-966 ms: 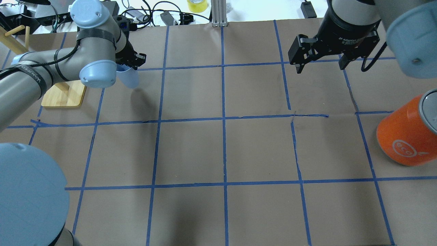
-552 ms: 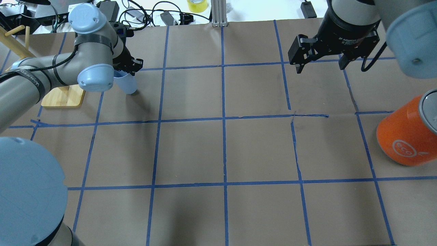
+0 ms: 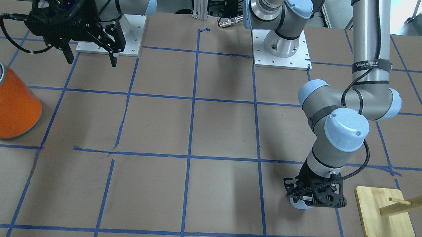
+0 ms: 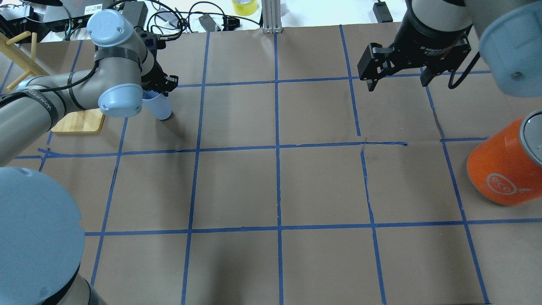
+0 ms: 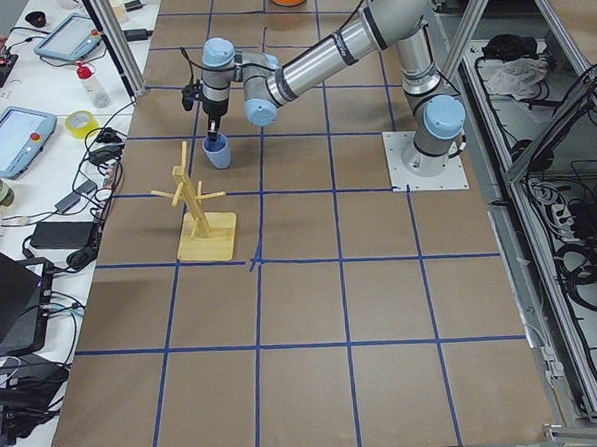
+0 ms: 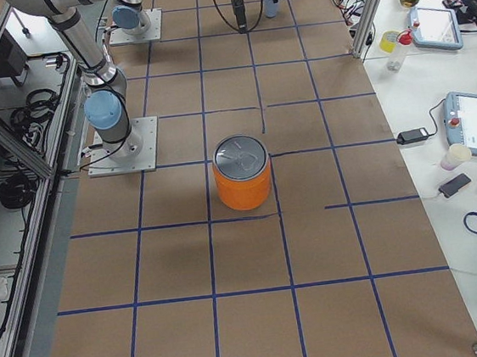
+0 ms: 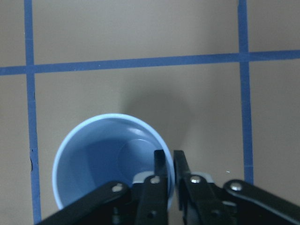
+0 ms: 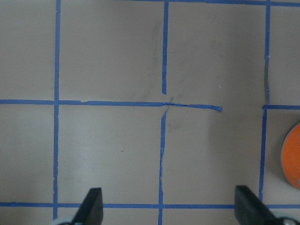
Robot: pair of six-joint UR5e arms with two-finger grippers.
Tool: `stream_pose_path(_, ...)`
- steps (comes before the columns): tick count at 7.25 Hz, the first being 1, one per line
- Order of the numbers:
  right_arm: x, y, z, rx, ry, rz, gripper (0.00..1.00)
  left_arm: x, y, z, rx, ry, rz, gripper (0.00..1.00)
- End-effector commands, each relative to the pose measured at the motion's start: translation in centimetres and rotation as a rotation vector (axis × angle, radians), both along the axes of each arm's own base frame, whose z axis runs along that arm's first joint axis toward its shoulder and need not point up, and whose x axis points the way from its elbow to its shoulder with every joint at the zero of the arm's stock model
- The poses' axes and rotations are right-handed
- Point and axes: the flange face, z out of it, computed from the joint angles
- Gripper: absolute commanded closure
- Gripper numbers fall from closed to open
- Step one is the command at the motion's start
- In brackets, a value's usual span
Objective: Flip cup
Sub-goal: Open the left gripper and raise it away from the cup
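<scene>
The pale blue cup (image 7: 98, 164) stands upright, mouth up, on the brown paper at the far left of the overhead view (image 4: 160, 106). It also shows in the front view (image 3: 299, 205) and the left side view (image 5: 218, 154). My left gripper (image 7: 166, 157) points straight down and is shut on the cup's rim, one finger inside and one outside. The gripper hides only the top part of the cup in the overhead view (image 4: 157, 89). My right gripper (image 4: 398, 84) is open and empty, held above the far right of the table (image 3: 91, 60).
A large orange can (image 4: 504, 169) with a silver top stands near the right edge, also seen in the front view (image 3: 7, 104). A wooden peg rack on a board (image 4: 80, 120) stands just left of the cup (image 3: 383, 214). Cables and clutter lie beyond the far edge.
My left gripper has swung the cup from a tilt to upright and brought it down onto the paper. The right arm has not moved.
</scene>
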Motion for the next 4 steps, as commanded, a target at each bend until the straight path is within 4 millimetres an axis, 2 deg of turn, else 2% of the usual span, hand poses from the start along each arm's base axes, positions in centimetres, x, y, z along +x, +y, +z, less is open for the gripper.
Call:
stream_pose_path(1, 0.0, 0.0, 0.1, -0.001, 0.000, 0.000, 0.00, -0.5, 1.1, 2.4, 0.056, -0.002, -0.004, 0.14)
stream_pose_path(2, 0.0, 0.0, 0.0, 0.000, 0.000, 0.000, 0.00, -0.8, 2.1, 4.7, 0.074, -0.002, -0.007, 0.10)
stream_pose_path(3, 0.0, 0.0, 0.1, -0.001, 0.000, 0.000, 0.00, -1.7, 4.0, 8.1, 0.129, 0.009, -0.016, 0.05)
stream_pose_path(4, 0.0, 0.0, 0.0, 0.000, 0.000, 0.000, 0.00, -3.6, 6.2, 12.8, 0.163, 0.022, 0.012, 0.03)
